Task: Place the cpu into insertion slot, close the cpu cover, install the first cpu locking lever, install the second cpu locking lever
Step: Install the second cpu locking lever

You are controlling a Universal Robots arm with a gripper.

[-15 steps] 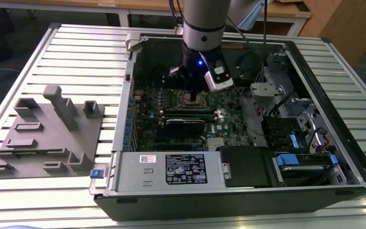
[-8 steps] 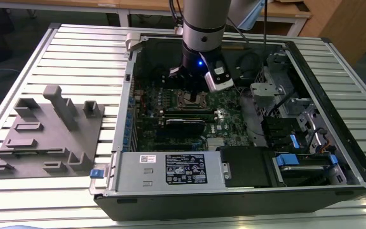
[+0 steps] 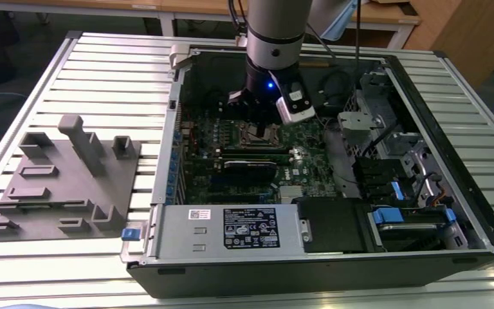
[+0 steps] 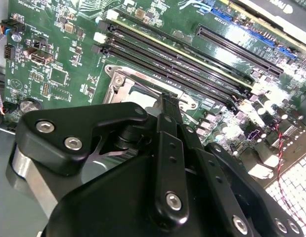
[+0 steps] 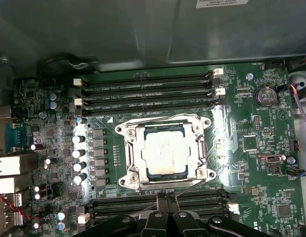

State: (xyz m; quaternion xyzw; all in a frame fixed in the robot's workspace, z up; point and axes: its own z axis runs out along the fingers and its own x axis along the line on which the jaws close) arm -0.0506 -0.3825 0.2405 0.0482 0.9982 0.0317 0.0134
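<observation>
Gripper: the black gripper [image 5: 167,198] is held just above the green motherboard [image 5: 251,168], at the socket's 6 o'clock edge in the first wrist view; its fingertips are drawn together, with nothing seen between them.
Cpu: the small square silvery-grey cpu [image 5: 164,151] is seated in the black-rimmed insertion slot [image 5: 165,182].
Cpu cover: the thin silver metal cpu cover [image 5: 132,154] is lying flat around the chip.
Case: the open black computer case [image 3: 453,212] is resting on the slatted metal bench [image 3: 110,58].
Fixture: a grey moulded fixture block [image 3: 62,183] is placed at the case's 9 o'clock in the exterior view.
</observation>
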